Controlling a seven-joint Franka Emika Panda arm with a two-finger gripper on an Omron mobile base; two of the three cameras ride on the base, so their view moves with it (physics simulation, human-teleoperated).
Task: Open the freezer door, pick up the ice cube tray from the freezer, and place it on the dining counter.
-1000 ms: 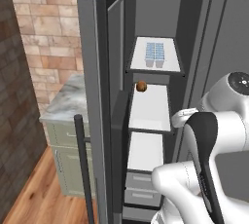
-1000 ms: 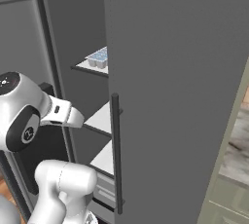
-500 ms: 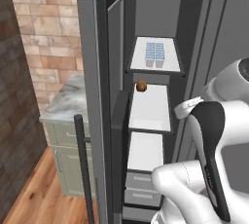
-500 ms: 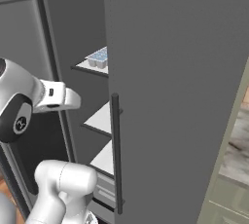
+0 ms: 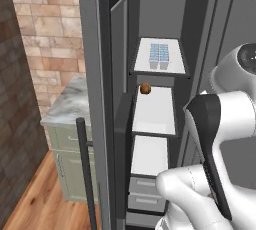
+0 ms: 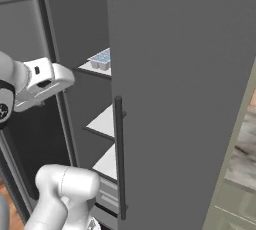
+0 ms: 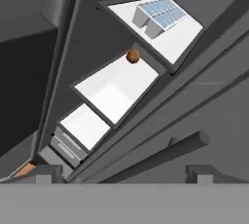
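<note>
The gripper stands wide apart with nothing between its tips, in front of the open freezer. The freezer door is swung out to the left. Inside, a small brown ball sits on the middle shelf; farther up, the ice cube tray rests on the top shelf.
</note>
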